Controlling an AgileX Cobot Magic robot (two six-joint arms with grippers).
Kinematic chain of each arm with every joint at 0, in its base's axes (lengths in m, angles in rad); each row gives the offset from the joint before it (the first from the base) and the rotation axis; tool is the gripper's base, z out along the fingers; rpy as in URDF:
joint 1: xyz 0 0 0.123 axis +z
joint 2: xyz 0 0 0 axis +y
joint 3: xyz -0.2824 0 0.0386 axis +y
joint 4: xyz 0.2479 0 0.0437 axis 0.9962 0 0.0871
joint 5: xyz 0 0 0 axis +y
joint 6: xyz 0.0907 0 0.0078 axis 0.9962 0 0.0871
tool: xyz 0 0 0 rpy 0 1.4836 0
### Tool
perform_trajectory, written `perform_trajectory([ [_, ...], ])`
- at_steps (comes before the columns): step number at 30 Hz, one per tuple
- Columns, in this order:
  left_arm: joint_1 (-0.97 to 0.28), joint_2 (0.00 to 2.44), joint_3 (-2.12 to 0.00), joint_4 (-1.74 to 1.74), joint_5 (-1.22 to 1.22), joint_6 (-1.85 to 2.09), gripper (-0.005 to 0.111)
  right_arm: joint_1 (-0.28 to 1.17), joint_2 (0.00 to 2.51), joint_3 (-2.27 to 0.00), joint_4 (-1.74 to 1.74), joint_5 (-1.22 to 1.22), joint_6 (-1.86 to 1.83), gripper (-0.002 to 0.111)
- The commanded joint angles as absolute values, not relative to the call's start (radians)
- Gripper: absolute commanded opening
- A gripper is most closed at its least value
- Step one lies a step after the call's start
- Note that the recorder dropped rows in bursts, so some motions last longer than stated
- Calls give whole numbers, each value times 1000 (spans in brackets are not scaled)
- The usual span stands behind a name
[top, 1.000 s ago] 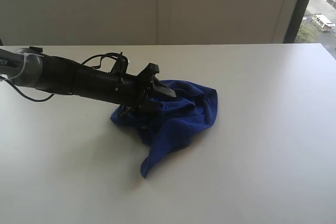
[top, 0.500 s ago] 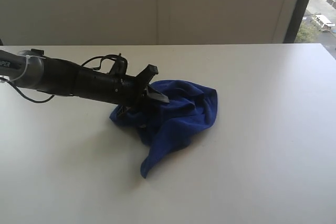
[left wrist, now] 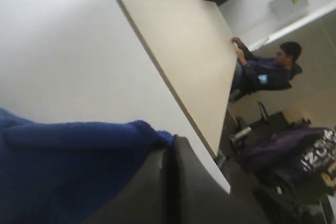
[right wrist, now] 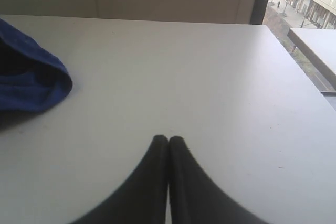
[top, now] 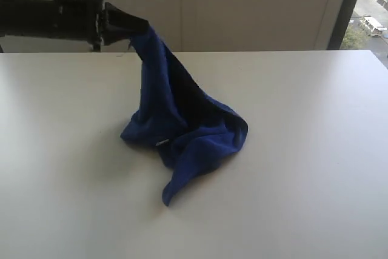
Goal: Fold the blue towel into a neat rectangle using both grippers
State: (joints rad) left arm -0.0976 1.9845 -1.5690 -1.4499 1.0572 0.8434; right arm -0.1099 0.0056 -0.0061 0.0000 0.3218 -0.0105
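Observation:
The blue towel (top: 182, 119) rises in a tall cone from the white table (top: 303, 150). Its top corner is pinched high at the upper left by my left gripper (top: 134, 27), which is shut on it. The lower part lies crumpled on the table, with one pointed flap reaching toward the front. In the left wrist view the plush blue towel (left wrist: 63, 166) bulges out beside the closed left gripper (left wrist: 170, 140). My right gripper (right wrist: 168, 140) is shut with nothing in it, high over bare table; an edge of the towel (right wrist: 31, 82) lies off to its side. The right arm does not show in the exterior view.
A wall and a window (top: 364, 4) stand behind the table's far edge. The left wrist view catches a second table (left wrist: 189, 51), a seated person (left wrist: 265, 69) and bags (left wrist: 283, 150) beyond the table edge.
My left gripper, low on the crumpled towel before, has risen up and to the left with a corner in it. The towel now stretches upward in a cone.

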Motion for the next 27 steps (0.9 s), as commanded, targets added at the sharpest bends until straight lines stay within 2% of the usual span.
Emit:
perform_trajectory([
  [1, -29, 1939, -1631, -1411, 1221, 899, 0, -106, 0, 0, 0, 313, -6, 0],
  [10, 18, 1840, -1670, -891, 1185, 895, 0, -106, 0, 0, -20, 271, 0, 0],
  [12, 18, 1820, -1670, -835, 1183, 926, 0, -106, 0, 0, -18, 138, 0, 0],
  [15, 18, 1797, -1670, -814, 1198, 966, 0, -106, 0, 0, 72, -203, 99, 0],
  [20, 18, 1777, -1670, -750, 1185, 962, 0, -106, 0, 0, 113, -488, 172, 0],
  [21, 18, 1769, -1670, -733, 1172, 962, 0, -106, 0, 0, 181, -438, 233, 0],
  [24, 18, 1746, -1670, -718, 1130, 964, 0, -106, 5, 0, 282, -50, 281, 0],
  [27, 18, 1725, -1677, -716, 1095, 966, 0, -104, 119, 0, 284, 105, 380, 0],
])
